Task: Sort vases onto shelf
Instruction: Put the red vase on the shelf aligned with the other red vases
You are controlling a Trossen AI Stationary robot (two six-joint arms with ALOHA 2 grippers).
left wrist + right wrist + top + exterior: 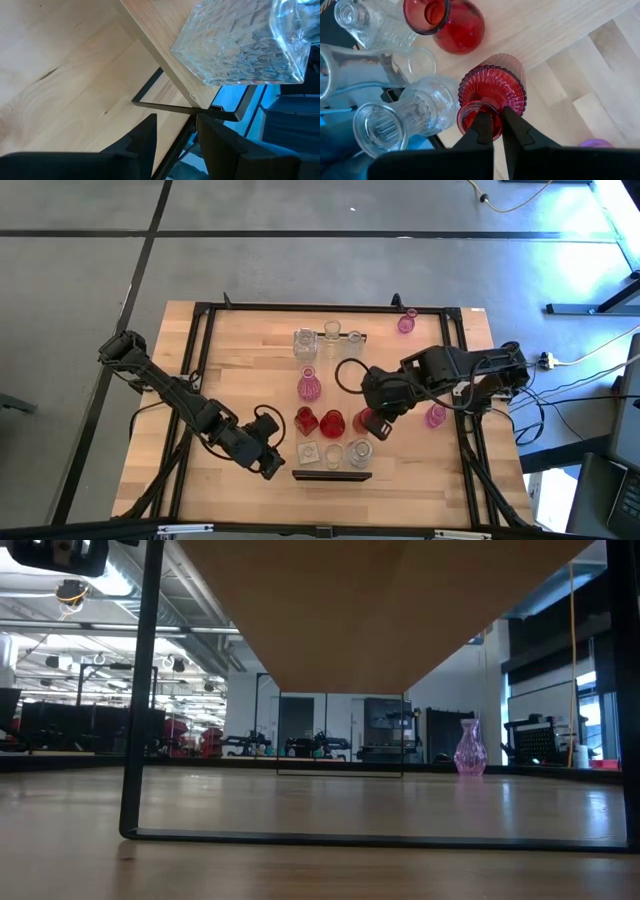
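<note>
where the right tool (492,131) pinches its rim, the red vase (492,92) shows ribbed, deep-red glass.

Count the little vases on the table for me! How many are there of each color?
Clear vases: 6
Pink vases: 3
Red vases: 3
Total: 12
</note>
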